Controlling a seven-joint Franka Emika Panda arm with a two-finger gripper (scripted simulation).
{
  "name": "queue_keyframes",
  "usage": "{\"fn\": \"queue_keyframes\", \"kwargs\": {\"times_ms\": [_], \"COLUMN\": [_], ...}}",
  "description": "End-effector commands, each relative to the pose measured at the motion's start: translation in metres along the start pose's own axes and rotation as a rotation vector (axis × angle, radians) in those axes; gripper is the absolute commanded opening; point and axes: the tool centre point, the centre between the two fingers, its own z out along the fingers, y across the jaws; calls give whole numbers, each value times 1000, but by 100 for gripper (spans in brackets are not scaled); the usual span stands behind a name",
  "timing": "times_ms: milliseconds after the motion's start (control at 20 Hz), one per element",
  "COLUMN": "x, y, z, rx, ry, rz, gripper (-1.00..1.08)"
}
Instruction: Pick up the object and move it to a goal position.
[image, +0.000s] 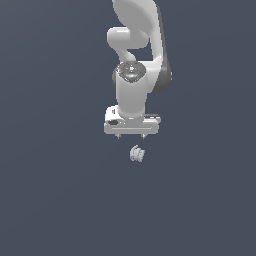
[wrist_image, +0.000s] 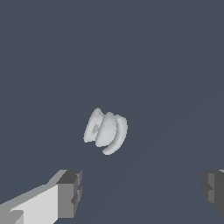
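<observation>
The object (image: 137, 153) is a tiny pale grey-white ribbed piece like stacked discs, lying on its side on the dark floor. In the wrist view the object (wrist_image: 105, 131) shows large and alone. My gripper (image: 131, 136) hangs just above and slightly behind it, apart from it. It is open, its two short fingers spread wide with nothing between them. One grey fingertip (wrist_image: 70, 193) and the other fingertip (wrist_image: 213, 188) frame the wrist view's edge, and the object lies off the line between them.
The white arm (image: 134, 85) rises behind the gripper toward the top of the exterior view. A plain dark grey-blue floor (image: 50, 200) spreads on all sides.
</observation>
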Motion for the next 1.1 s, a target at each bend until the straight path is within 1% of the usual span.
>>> {"fn": "queue_keyframes", "kwargs": {"times_ms": [0, 100, 350, 450, 750, 1050], "x": [0, -1, -7, -9, -7, -4], "y": [0, 2, 19, 22, 19, 12], "z": [0, 1, 7, 7, 8, 18], "rx": [0, -3, -26, -29, -27, -26], "ry": [0, -3, -32, -37, -33, -26], "rz": [0, -1, -11, -16, -5, 48], "gripper": [100, 100, 100, 100, 100, 100]}}
